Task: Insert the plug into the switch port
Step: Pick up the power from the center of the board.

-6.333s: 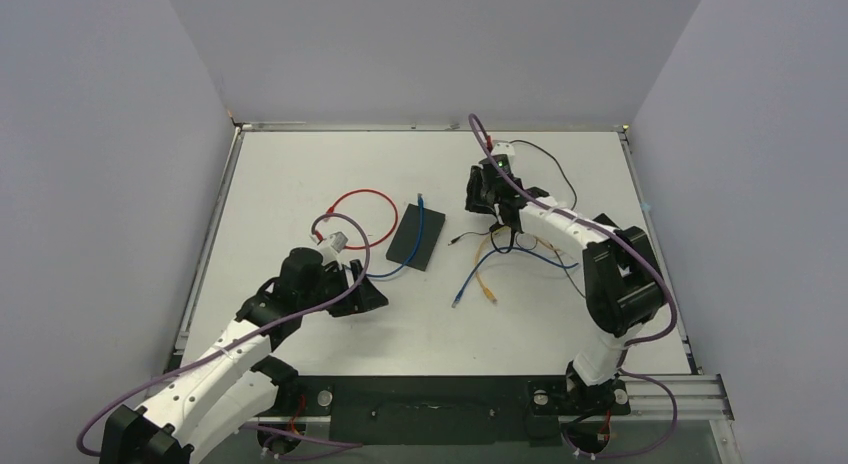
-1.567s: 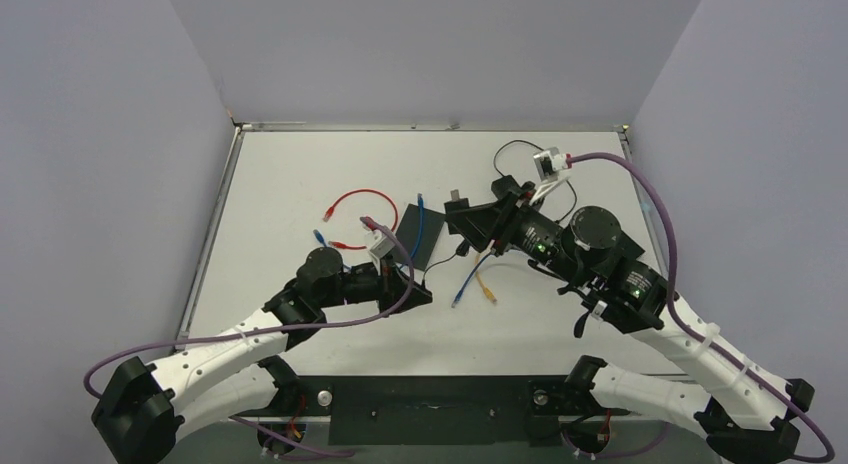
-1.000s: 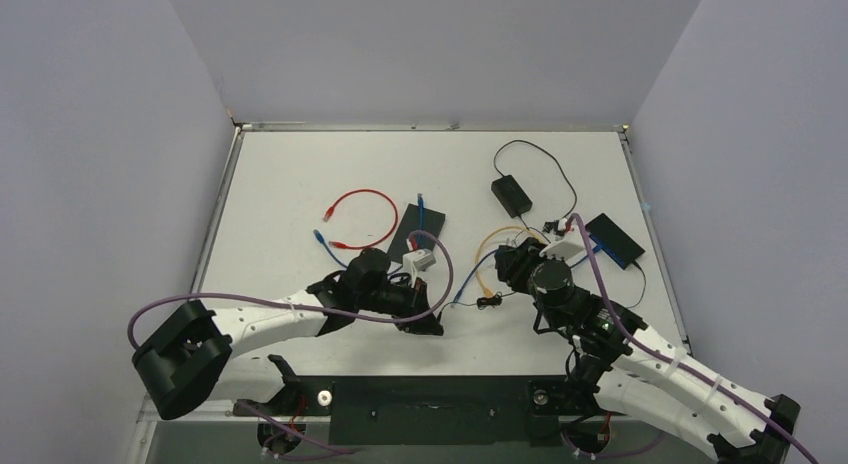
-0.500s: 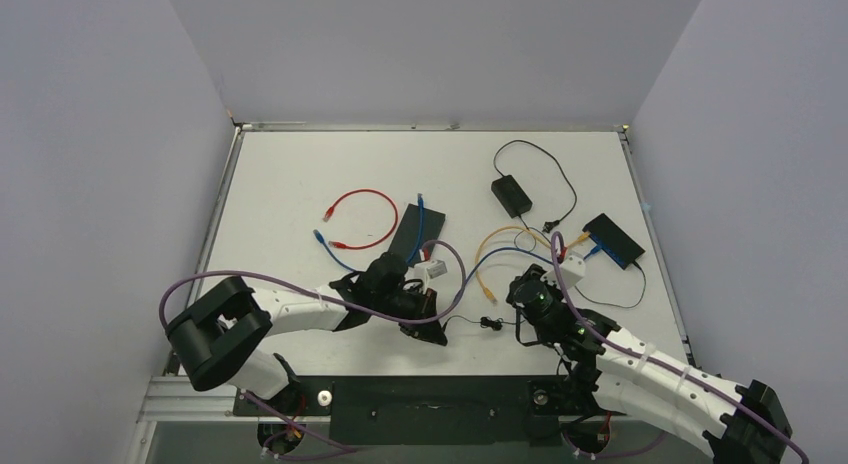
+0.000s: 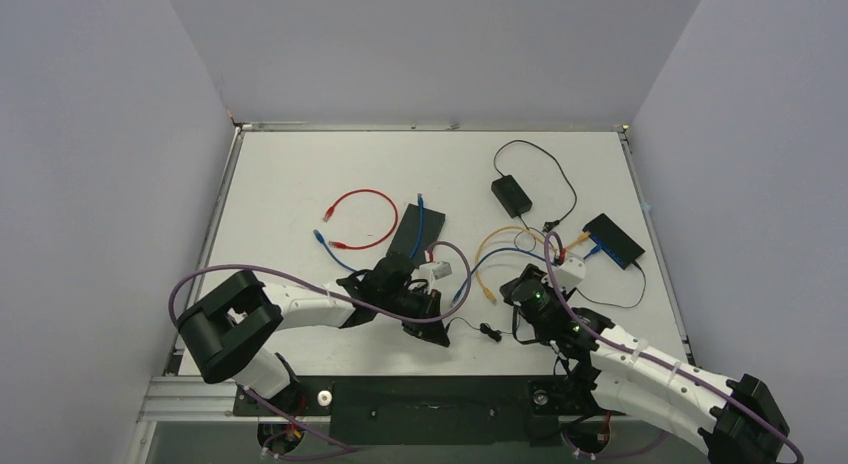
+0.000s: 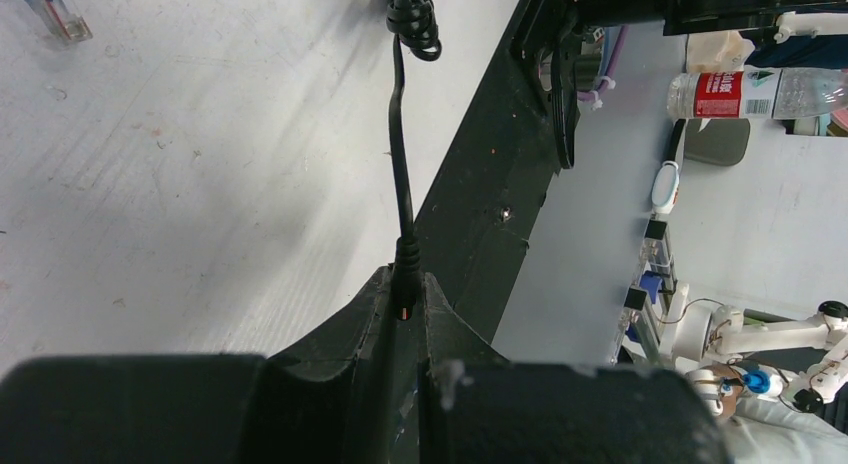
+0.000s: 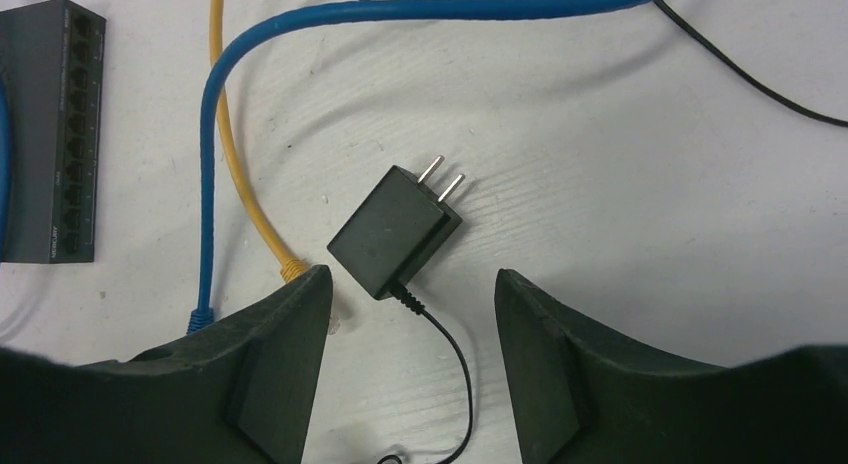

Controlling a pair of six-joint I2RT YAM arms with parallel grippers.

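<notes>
Could lose the plug (image 6: pixel 403 272) on the way to the switch (image 5: pixel 418 232). Grips only a small bit of it, so watch for a hard tug from the thin black cord (image 6: pixel 398 134), enough to twist the plug or pull it out. Looks to run that cord across the bench (image 5: pixel 300 174), through a little curl, to the power block (image 7: pixel 393 234). Could drag the block along, or catch the cord under the right arm (image 5: pixel 620 359). Cannot see the tip of the plug, hidden inside the grip, so may bring it to the switch the wrong way round. Cannot see the little hole for it on the switch either. May bump the blue cable (image 5: pixel 421 219) lying on top of the switch. Cannot tell for sure between this switch and the second switch (image 5: pixel 615 239) far off to the right.

Holds the plug pinched tight in the left fingers (image 6: pixel 330 344), low over the near part of the bench. Finds the switch back by the left wrist, well behind those fingers, not touching them. Has the right fingers (image 7: pixel 270 354) wide apart, one on each side of the power block in the wrist view, touching nothing.
</notes>
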